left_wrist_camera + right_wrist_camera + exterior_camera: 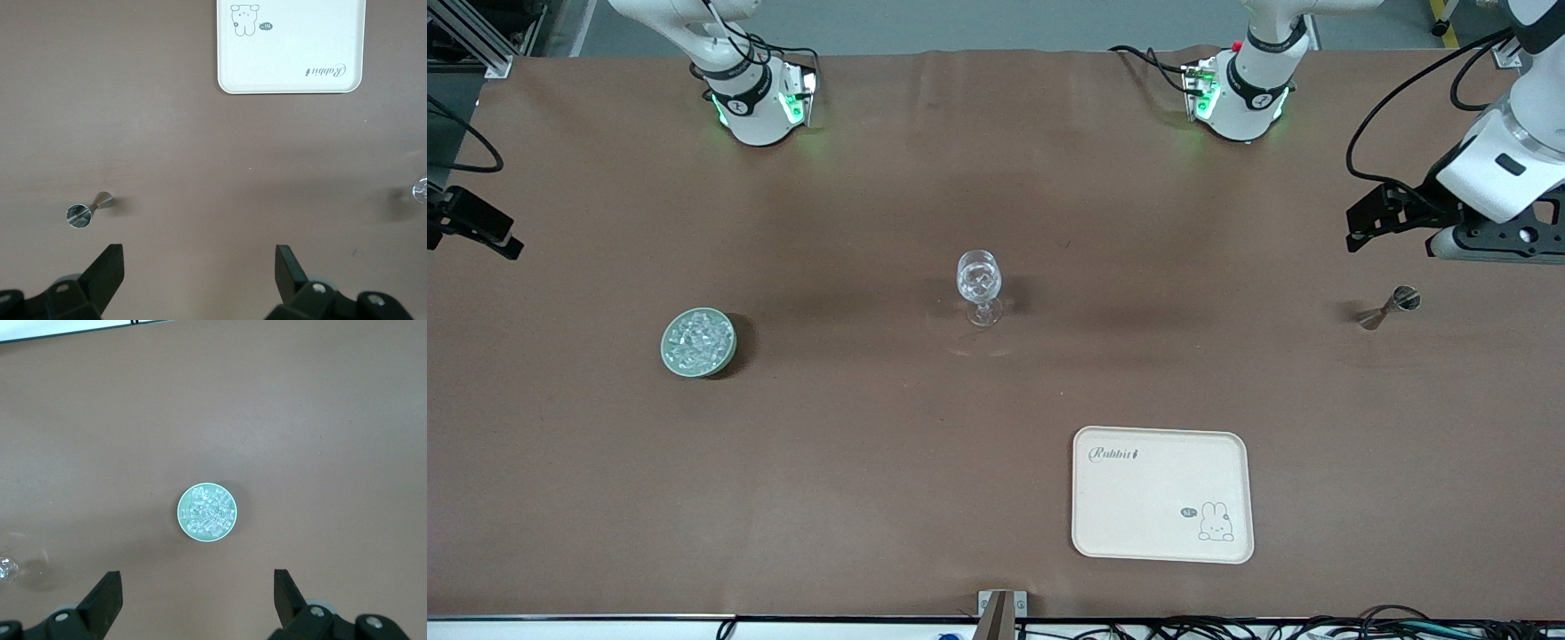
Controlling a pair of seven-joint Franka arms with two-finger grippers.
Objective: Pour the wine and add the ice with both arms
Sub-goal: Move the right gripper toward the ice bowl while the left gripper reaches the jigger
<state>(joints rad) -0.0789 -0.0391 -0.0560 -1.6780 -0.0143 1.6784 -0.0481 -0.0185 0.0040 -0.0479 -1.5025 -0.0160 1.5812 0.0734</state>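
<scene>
The ice (697,339) fills a pale green bowl (730,352) toward the right arm's end of the table. The ice (208,511) and its bowl (183,520) also show in the right wrist view. A clear stemmed wine glass (979,286) stands upright mid-table. A small metal jigger (1391,307) stands upright toward the left arm's end, seen also as the jigger (87,211). My left gripper (1357,228) hangs open above the table near the jigger, and the left gripper (200,267) holds nothing. My right gripper (198,590) is open and empty, high over the table beside the bowl. No wine shows.
A cream tray (1103,533) with a rabbit print lies near the table's front edge, nearer the front camera than the glass; the tray (291,67) has nothing on it. Both arm bases stand along the table's back edge. The glass foot (420,190) shows at the picture's edge.
</scene>
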